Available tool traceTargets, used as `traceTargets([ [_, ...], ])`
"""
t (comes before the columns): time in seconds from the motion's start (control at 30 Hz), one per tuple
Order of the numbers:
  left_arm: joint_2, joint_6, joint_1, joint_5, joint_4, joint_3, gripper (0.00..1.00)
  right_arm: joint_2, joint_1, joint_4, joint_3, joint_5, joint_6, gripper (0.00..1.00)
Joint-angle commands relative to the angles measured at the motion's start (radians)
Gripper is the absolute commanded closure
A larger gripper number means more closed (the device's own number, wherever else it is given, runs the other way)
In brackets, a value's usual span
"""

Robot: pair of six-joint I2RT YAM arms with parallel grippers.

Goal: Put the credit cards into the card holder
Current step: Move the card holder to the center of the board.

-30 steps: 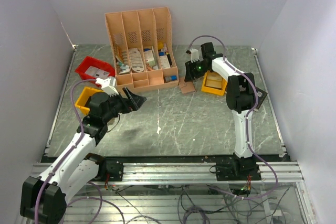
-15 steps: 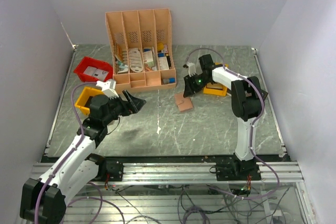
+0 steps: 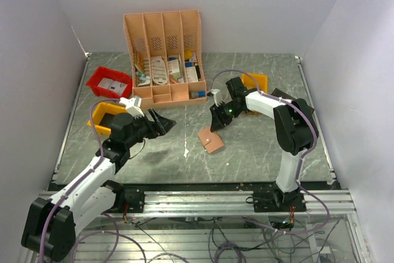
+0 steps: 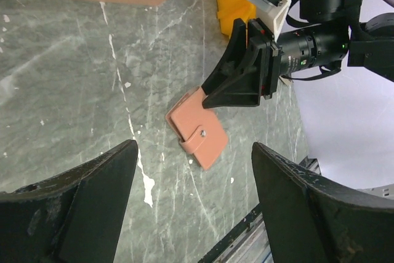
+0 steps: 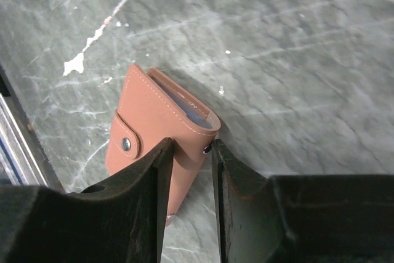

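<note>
Right gripper reaches low over the grey marbled table, near its middle, fingers pointing down and toward the near edge. Its jaws are drawn close together, only a narrow gap between them, pinching one edge of the card holder. The right wrist view shows that edge running up between the two fingers. The card holder is tan-brown and folded shut, its strap lying across the outer face with a metal snap showing. A pale bluish layer shows at the open edge of the fold. It sits on the stone between the two arms, in front of the peach desk organiser and well apart from it. Cannot tell whether the pinched edge is lifted off the surface. Left gripper hovers above the table left of the card holder, apart from it, jaws spread wide with nothing between them. A red bin and a yellow bin are at the left, and a second yellow bin sits behind the right arm. Credit cards cannot be made out with certainty in any view.
</note>
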Motion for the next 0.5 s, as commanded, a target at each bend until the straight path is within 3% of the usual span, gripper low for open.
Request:
traceTargets([
  [0.0, 0.015, -0.013, -0.03, -0.011, 0.088, -0.012, 0.14, -0.02, 0.04, 0.016, -0.007, -0.056, -0.058, 0.69],
  [0.47, 0.068, -0.036, -0.041, -0.014, 0.19, -0.03, 0.13, -0.078, 0.057, -0.051, 0.016, -0.088, -0.192, 0.58],
])
